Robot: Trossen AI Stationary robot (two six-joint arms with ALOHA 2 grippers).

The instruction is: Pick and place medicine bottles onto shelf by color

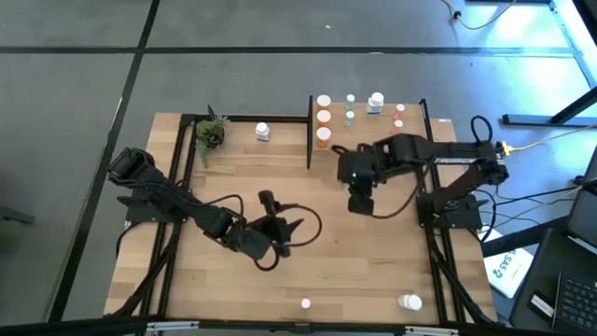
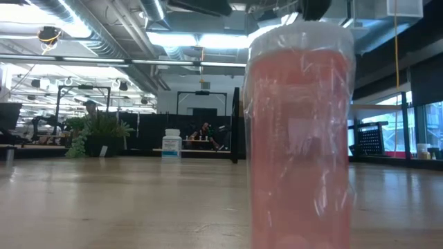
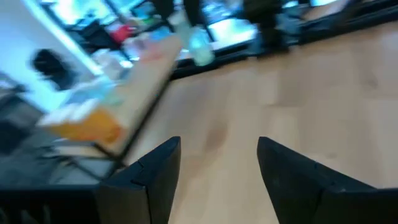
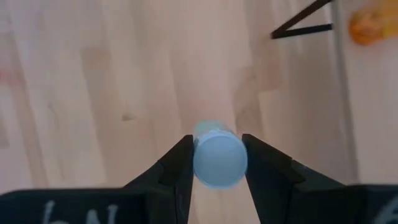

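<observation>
The shelf [image 1: 411, 132] stands at the table's far right and carries orange bottles [image 1: 323, 118], green ones [image 1: 350, 110], a white one [image 1: 375, 103] and red ones [image 1: 398, 116]. My right gripper [image 1: 360, 202] hangs over the table just in front of the shelf, shut on a bottle whose pale cap [image 4: 219, 160] hides its body. My left gripper [image 1: 284, 235] is open and empty over the table's middle; its wrist view looks toward the shelf [image 3: 146, 68]. A white bottle [image 1: 262, 132] stands on the table left of the shelf. My right gripper pinches the bottle between its two fingers [image 4: 177, 165], on opposite sides just under the pale cap [image 4: 217, 134]. The fingers come from above, pointing down. The bottle stands upright in the hold. Its base is off the table.
A pinkish-red bottle [image 2: 301, 138] stands at the table's near edge [image 1: 306, 302], with a white one [image 1: 410, 301] to its right. A small potted plant [image 1: 210, 135] stands at the far left. The wood between the two arms is bare.
</observation>
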